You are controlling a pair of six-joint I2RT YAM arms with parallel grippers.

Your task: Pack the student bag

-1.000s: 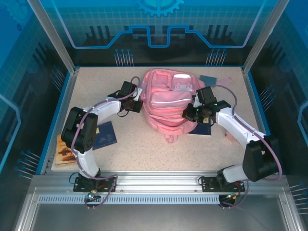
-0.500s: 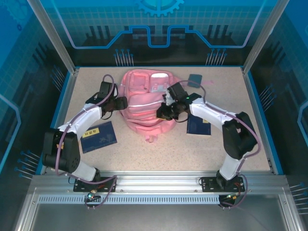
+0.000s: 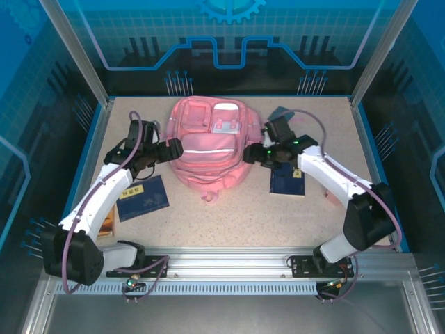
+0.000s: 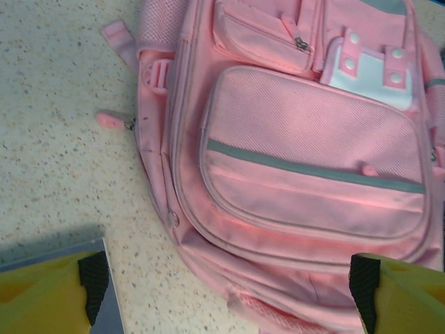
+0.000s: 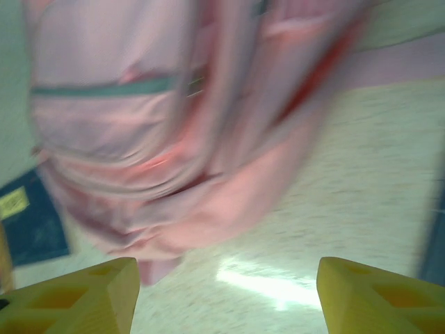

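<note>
Student bag [image 3: 208, 149] lies flat between two sets of jaws, and both sets are wide apart with nothing in them. The left gripper [image 3: 170, 149] is just beside the bag's left side. In its own wrist view its yellow fingers [image 4: 42, 296] sit far out at the two bottom corners, with only pink cloth and table between them. The right gripper [image 3: 252, 154] is just beside the bag's right side. Its wrist view is blurry, but its fingers are spread and hold nothing. I cannot tell if either gripper touches the cloth.

The bag is at the far middle of the table [image 3: 229, 223], front side up, so the front pockets [image 4: 313, 160] face the camera above. Lying there, each arm can reach one side of it. The pocket zips [image 4: 300, 44] look shut. I cannot tell if the big top opening is open.

The left blue book [image 3: 142, 198] lies flat near the left arm. The right blue book [image 3: 286, 181] lies flat under the right arm. Each is close to the bag, so it looks easy to pick up. I think nothing is packed yet, and the bag needs opening first.
</note>
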